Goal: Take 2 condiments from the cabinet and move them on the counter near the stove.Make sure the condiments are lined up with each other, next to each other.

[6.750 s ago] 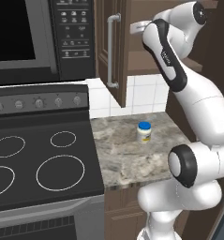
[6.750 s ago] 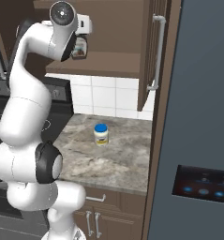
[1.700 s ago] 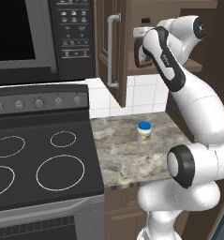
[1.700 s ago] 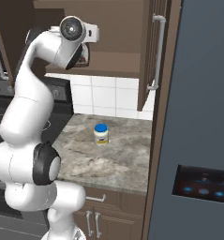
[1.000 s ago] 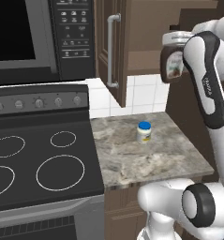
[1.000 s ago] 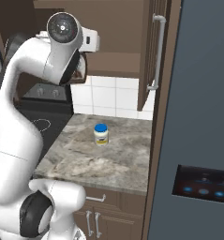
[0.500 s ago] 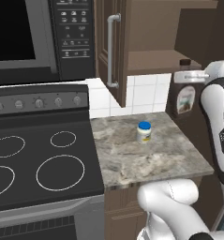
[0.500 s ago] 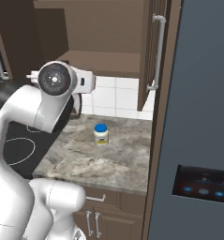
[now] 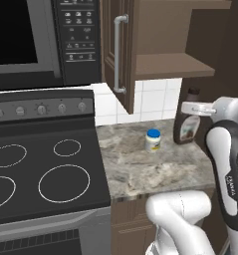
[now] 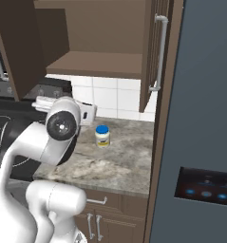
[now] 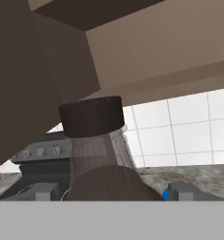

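white jar [image 9: 153, 140], blue lid: upright on counter [image 9: 140, 172] | brown bottle [image 9: 186, 125]: upright, nearer the robot than jar

White square wall tiles [image 9: 155, 99] back the worktop, with a black microwave [image 9: 36, 40] and a grey refrigerator door [image 10: 200, 118].

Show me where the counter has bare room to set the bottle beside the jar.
The counter is bare between the jar and the stove, and across its front half. To the jar's right, the counter is bare too, with about as much room; the bottle in the claw is in the air in front of the counter.
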Robot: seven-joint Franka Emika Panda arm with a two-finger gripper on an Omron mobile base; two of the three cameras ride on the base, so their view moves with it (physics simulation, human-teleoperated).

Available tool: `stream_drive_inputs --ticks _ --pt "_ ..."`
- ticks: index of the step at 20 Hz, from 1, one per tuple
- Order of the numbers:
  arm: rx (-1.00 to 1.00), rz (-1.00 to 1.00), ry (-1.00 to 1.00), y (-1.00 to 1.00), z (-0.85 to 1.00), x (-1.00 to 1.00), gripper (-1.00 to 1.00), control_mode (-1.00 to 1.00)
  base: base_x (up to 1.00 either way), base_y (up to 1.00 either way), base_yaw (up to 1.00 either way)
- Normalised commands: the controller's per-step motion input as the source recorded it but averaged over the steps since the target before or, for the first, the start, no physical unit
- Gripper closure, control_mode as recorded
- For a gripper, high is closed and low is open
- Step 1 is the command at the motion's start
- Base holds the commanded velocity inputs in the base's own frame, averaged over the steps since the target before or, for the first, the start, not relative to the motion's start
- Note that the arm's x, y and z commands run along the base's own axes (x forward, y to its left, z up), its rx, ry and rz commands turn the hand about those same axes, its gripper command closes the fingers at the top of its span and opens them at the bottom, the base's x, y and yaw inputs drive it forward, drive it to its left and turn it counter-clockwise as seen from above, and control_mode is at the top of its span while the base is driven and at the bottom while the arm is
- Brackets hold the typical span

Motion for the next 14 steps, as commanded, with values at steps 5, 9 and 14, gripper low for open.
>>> stream_drive_inputs --ticks 5,9,14 --pt "0.05 0.0 0.0 0.0 -0.4 0.61 1.0 -1.0 0.0 0.0 0.0" --pt "0.0 -0.01 0.0 0.0 -0.34 0.65 1.0 -1.0 0.0 0.0 0.0" --pt "0.0 -0.04 0.0 -0.05 -0.4 0.51 1.0 -1.0 0.0 0.0 0.0"
